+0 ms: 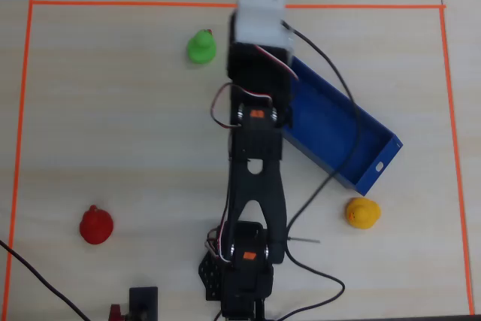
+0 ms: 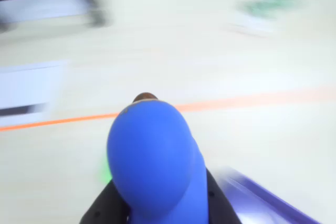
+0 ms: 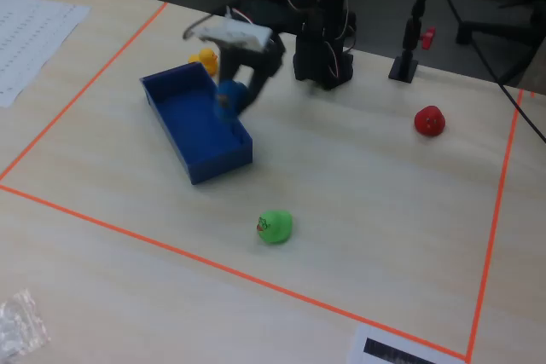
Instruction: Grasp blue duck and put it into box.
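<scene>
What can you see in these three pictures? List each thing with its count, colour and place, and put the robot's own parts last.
blue duck: one, bright blue, held in the gripper, over the box's edge in the fixed view
box: one, dark blue, right of the arm in the overhead view
green duck: one, green, upper left of the arm overhead
red duck: one, red, lower left overhead
yellow duck: one, yellow, just past the box's slotted end
tape: orange lines framing the work area
paper: white sheet, far left in the fixed view
arm: one, black
gripper: one, shut on the blue duck
</scene>
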{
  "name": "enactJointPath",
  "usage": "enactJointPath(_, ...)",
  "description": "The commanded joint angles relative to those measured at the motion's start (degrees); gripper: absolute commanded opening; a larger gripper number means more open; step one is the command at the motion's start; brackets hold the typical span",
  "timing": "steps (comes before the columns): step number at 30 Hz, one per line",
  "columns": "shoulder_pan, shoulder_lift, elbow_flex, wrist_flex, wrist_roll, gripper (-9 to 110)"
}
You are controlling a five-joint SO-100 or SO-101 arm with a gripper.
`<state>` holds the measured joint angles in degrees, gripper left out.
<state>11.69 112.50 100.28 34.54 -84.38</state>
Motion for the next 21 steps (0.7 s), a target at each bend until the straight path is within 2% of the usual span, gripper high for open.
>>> enactJointPath(1,19.86,5.27,8.79,0.09,-5.45,0)
enactJointPath(5,26.02,5.27,16.61,-1.49,-7.38,0)
enactJointPath(8,26.89,4.83,23.29,-7.65,-7.47,0)
enactJointPath(13,27.77,2.90,27.16,-9.76,-7.65,0)
enactJointPath(17,28.92,2.81,33.75,-15.56,-11.51,0)
enactJointPath(21,29.62,3.08,37.44,-16.52,-14.50,1)
